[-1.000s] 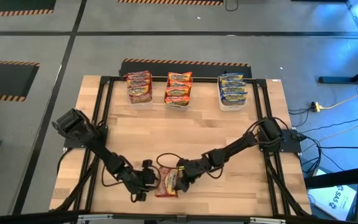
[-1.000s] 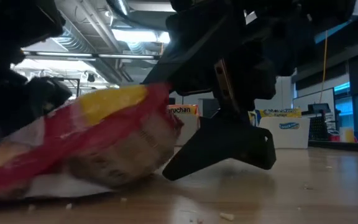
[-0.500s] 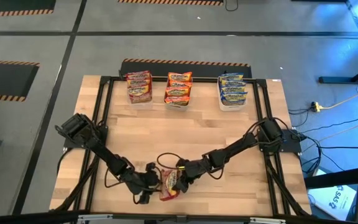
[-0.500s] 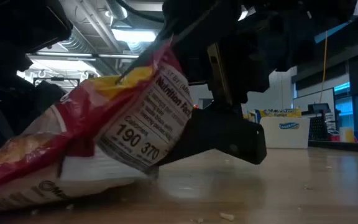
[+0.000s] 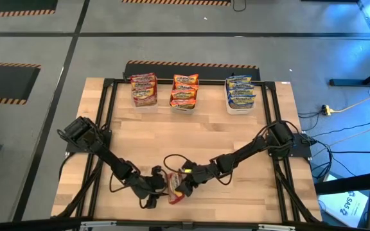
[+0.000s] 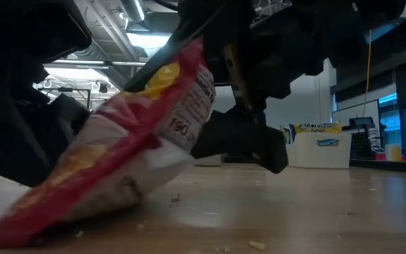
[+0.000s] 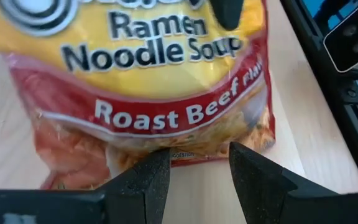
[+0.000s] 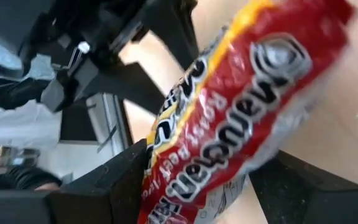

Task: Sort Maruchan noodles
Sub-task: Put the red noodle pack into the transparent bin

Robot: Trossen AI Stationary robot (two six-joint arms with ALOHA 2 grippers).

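Near the table's (image 5: 223,138) front edge, centre: red packet (image 5: 177,187) tipped up on one edge, between both grippers. R gripper (image 5: 186,183) has its fingers grasping the packet across its width, one finger each side in the R wrist view. L gripper (image 7: 199,169) sits at the packet's lower seam, fingers parted w/ the seam edge between the tips; whether they pinch it you can't tell.

Technique: you should let one arm carry. Judged best is to keep the R grip firm, back the L fingers clear, then lift before travelling, since the crinkly film will likely slip or fold if dragged. Target is prob. the far-left bin (image 5: 144,90), which holds matching red packs; orange bin (image 5: 184,90) and blue bin (image 5: 239,94) sit beside it.

Packet: red w/ yellow upper band, "Ramen Noodle Soup", "Roast Beef" on a red ribbon; noodle block shows through; white back w/ nutrition print.
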